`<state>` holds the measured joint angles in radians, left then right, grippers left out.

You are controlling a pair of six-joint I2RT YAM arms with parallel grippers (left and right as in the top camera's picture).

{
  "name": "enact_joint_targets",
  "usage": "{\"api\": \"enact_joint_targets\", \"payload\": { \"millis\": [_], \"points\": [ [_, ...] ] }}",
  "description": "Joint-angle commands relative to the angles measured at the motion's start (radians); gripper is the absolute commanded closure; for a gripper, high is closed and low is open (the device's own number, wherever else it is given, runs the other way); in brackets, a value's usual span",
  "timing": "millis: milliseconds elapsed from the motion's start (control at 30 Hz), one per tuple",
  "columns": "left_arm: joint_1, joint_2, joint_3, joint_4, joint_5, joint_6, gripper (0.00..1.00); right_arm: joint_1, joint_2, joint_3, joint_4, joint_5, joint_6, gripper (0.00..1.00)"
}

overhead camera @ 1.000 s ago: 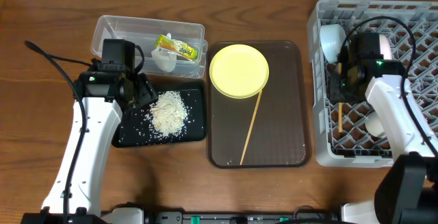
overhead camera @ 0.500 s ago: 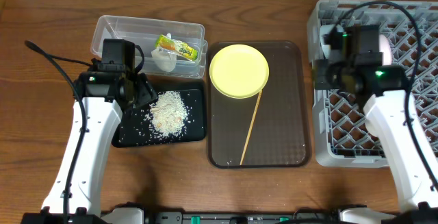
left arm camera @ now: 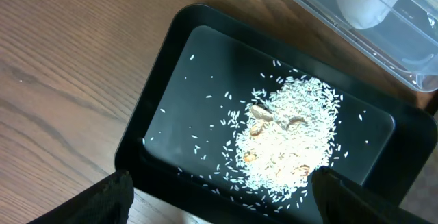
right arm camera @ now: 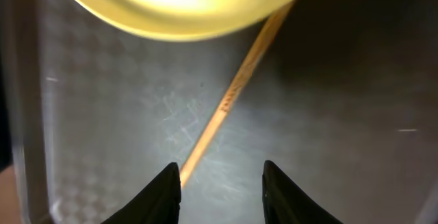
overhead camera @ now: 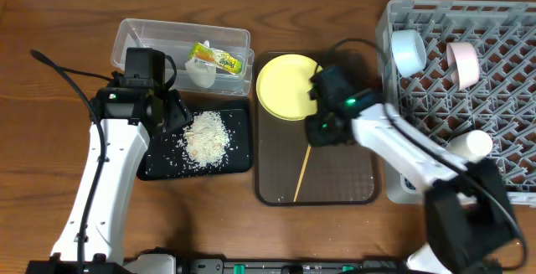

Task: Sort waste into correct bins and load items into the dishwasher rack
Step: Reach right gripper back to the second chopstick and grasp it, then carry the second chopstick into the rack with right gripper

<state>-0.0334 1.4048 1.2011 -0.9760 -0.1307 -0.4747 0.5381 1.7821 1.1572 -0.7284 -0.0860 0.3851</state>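
Note:
A round yellow plate (overhead camera: 289,85) and one wooden chopstick (overhead camera: 303,173) lie on the brown serving tray (overhead camera: 352,182). My right gripper (overhead camera: 322,131) hovers open just above the chopstick's upper end. In the right wrist view the chopstick (right arm camera: 233,97) runs from the plate (right arm camera: 185,5) toward my left finger, and the jaws (right arm camera: 220,183) are empty. My left gripper (overhead camera: 172,116) is open over the black tray (overhead camera: 239,161), which holds rice (overhead camera: 205,138). The left wrist view shows the rice (left arm camera: 287,135) between my open fingers (left arm camera: 222,196). The clear tub (overhead camera: 138,35) holds the wrapper (overhead camera: 219,57) and the white scrap (overhead camera: 201,73).
The grey rack (overhead camera: 502,98) at the right holds a light blue bowl (overhead camera: 408,50), a pale pink cup (overhead camera: 463,63) and a white piece (overhead camera: 469,146). My right arm stretches from the rack across the brown tray. The tub's edge (left arm camera: 383,32) lies just beyond the black tray (left arm camera: 164,101).
My right arm has swung left from the rack to the brown tray, over the chopstick beside the plate. The left arm has not moved.

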Motion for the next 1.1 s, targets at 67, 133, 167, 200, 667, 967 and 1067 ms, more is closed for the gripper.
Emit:
{"api": "enact_joint_targets", "payload": {
  "millis": [67,133,167,200,667,967,1067],
  "points": [
    [0.004,0.007,-0.005,-0.003,-0.012,-0.01,0.14,0.058,0.1,-0.006,0.031,0.075,0.178,0.71],
    [0.004,0.007,-0.005,-0.003,-0.012,-0.01,0.14,0.059,0.113,-0.006,0.032,0.083,0.204,0.8],
    [0.004,0.007,-0.005,-0.003,-0.012,-0.01,0.14,0.059,0.114,-0.006,0.029,0.087,0.211,0.89],
    [0.004,0.007,-0.005,-0.004,-0.012,-0.01,0.14,0.056,0.114,-0.006,0.027,0.097,0.219,0.94],
    [0.004,0.007,-0.005,-0.004,-0.012,-0.01,0.14,-0.212,-0.258,0.055,-0.074,0.207,-0.075,0.99],
    [0.004,0.007,-0.005,-0.003,-0.012,-0.01,0.14,-0.454,-0.342,0.058,-0.126,0.209,-0.275,0.99],
    [0.004,0.007,-0.005,-0.003,-0.012,-0.01,0.14,-0.507,-0.297,0.058,-0.159,0.209,-0.351,0.99]
  ]
}}
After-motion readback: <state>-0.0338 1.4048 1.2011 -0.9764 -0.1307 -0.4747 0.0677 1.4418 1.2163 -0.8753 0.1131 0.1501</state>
